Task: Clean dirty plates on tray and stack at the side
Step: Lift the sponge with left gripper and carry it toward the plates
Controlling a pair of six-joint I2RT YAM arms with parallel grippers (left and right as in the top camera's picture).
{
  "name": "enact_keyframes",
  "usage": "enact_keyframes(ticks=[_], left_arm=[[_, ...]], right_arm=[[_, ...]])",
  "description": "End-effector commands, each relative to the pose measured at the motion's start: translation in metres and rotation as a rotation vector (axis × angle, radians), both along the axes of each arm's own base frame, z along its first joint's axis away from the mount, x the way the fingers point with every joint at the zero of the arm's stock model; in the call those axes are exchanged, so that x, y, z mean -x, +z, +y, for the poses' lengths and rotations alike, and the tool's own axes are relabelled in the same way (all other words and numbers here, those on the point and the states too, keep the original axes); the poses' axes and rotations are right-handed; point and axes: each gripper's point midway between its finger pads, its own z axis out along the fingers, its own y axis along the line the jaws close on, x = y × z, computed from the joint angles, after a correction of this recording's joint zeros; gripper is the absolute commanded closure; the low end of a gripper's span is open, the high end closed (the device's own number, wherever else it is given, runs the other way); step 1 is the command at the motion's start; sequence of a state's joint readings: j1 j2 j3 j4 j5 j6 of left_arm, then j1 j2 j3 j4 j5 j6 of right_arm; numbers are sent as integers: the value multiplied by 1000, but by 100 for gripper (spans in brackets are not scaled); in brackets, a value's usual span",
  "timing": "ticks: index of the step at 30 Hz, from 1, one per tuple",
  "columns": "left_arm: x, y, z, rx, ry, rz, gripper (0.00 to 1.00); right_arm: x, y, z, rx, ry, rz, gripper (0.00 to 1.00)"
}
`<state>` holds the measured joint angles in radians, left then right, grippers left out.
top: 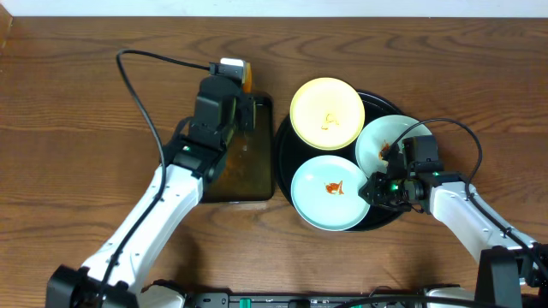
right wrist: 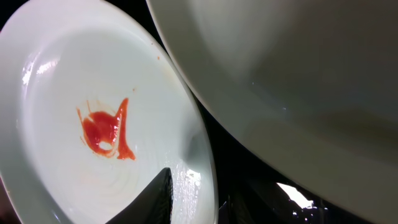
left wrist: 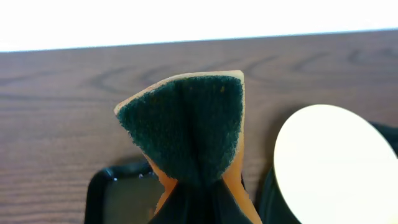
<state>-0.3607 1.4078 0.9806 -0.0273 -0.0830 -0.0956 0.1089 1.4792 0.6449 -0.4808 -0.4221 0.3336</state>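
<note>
Tray holds three smeared plates, yellow at twelve o'clock. Left gripper clamps sponge at brown-water basin's twelve; right gripper's hold, can't tell.

White links, black joints, black cables

On the tray, plates lie at eleven, two and seven o'clock; the basin sits at its nine o'clock.
</note>
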Motion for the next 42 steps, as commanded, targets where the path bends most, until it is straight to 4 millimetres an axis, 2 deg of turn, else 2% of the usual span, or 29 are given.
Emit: enact_keyframes(ticks=[1,5,9,16,19,22,23,26,34,42], left_arm=[[-1,13,5,-15,11,-39,92],[4,0,7,-24,16,16,93],[13,-36,8,7,55,155,92],[31,-108,-5,60,52,416,93],[36,-125,-3,73,86,477,92],[39,-128,-3,72,91,492,92],[39,-128,-4,79,83,496,93],[43,-128,-14,117,40,516,93],[51,-124,-39,206,-78,553,93],[52,-92,-73,323,-254,487,92]], right_arm=[[2,-2,3,-2,-1,12,73],[2,-2,3,-2,-1,12,70],[2,-3,2,4,-3,12,69],[3,-3,3,5,1,14,71],[3,-3,3,6,3,14,76],[5,-3,3,6,3,19,86],[5,-3,3,6,3,21,91],[5,-4,2,10,2,21,98],[2,-7,-5,56,-10,11,99],[-5,-5,-6,59,-13,-19,99]])
